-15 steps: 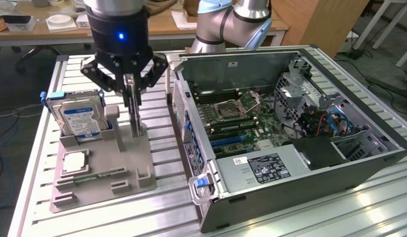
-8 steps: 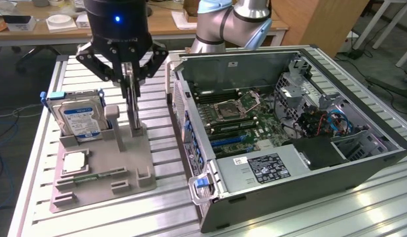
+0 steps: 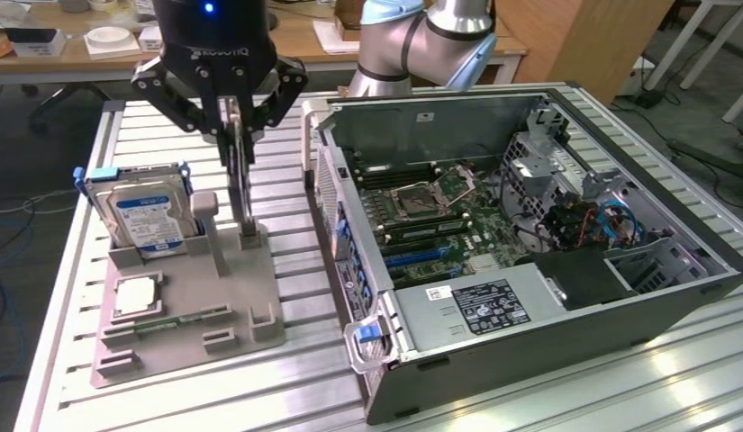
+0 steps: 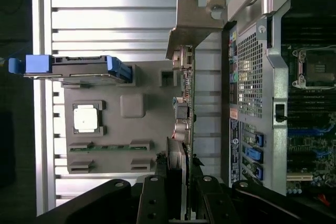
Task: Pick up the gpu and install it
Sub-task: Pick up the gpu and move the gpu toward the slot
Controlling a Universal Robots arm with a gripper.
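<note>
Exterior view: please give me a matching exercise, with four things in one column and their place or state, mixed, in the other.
Things:
1. gpu
2. hard drive
3. processor chip
4. computer case

Place or state:
A. lies flat in the grey tray
B. open, on the exterior view's right
C. upright, gripped by the tool
D. stands on edge in a blue frame

Pairs: 1-C, 2-D, 3-A, 4-B
</note>
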